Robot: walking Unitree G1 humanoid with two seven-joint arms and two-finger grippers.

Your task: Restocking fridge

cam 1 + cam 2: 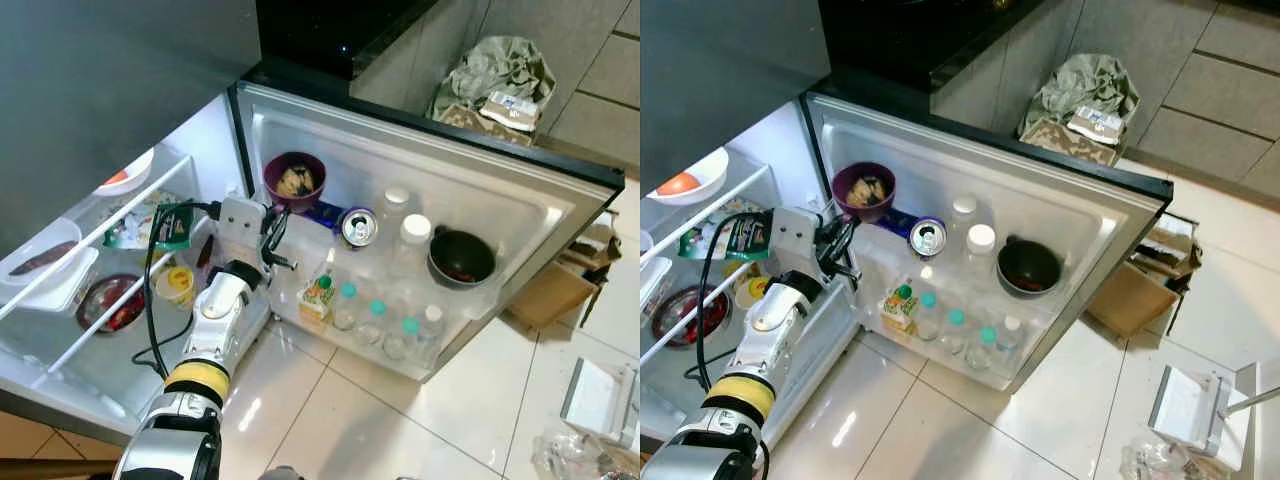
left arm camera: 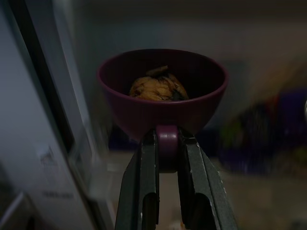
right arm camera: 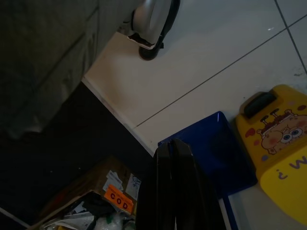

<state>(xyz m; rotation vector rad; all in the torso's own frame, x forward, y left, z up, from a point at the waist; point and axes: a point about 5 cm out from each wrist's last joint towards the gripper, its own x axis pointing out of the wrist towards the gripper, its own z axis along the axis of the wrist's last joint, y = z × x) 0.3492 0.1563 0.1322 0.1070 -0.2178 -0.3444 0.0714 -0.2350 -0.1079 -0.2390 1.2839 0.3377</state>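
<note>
A purple bowl (image 1: pixel 295 180) with brownish food in it is at the top left corner of the open fridge door's shelves. My left gripper (image 2: pixel 167 137) reaches up to it from below and is shut on the small tab at the bowl's rim. In the left eye view the left arm (image 1: pixel 225 310) stretches from the fridge's front edge toward the door. The right gripper (image 3: pixel 171 144) hangs over the tiled floor with its fingers pressed together and nothing between them.
The door shelves hold a soda can (image 1: pixel 358 227), white-capped bottles (image 1: pixel 414 230), a dark bowl (image 1: pixel 461 258), a juice carton (image 1: pixel 318 297) and teal-capped bottles (image 1: pixel 377 320). Fridge shelves (image 1: pixel 110 250) with containers lie at the left. A cardboard box (image 1: pixel 548 290) stands right of the door.
</note>
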